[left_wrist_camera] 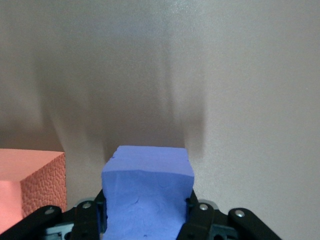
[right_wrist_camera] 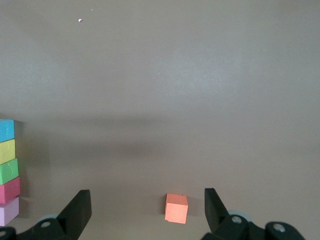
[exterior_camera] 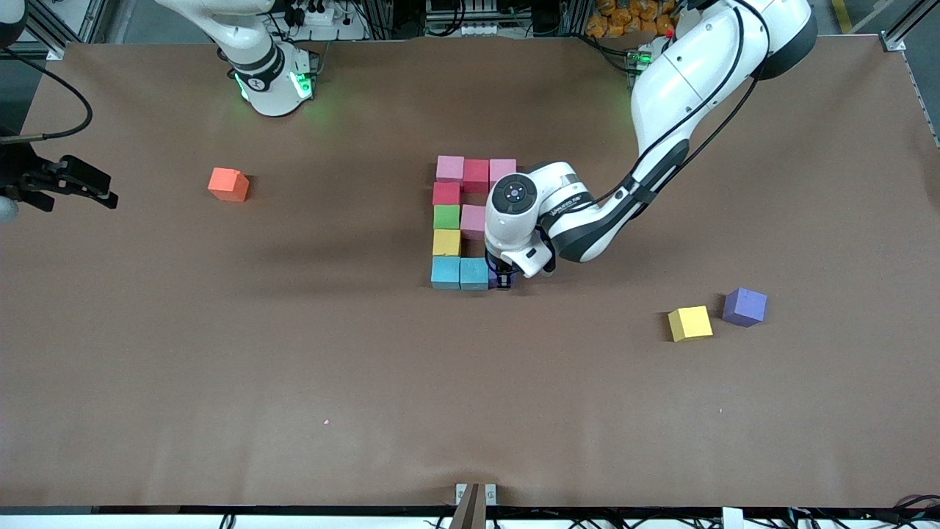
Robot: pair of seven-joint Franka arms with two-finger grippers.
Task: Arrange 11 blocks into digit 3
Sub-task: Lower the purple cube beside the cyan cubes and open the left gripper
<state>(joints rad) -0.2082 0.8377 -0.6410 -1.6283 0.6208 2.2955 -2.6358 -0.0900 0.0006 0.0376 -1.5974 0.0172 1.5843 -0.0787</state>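
Blocks [exterior_camera: 461,220]: matte foam cubes; left gripper [exterior_camera: 504,280] releasing purple cube [left_wrist_camera: 148,192].

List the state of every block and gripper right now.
Left gripper: opening around purple block
Right gripper: open, waiting at right arm's table end
Purple block in left gripper: being released, beside light blue blocks
Orange block: loose, untouched
Spare yellow block: loose
Spare purple block: loose
Figure: ten touching blocks laid
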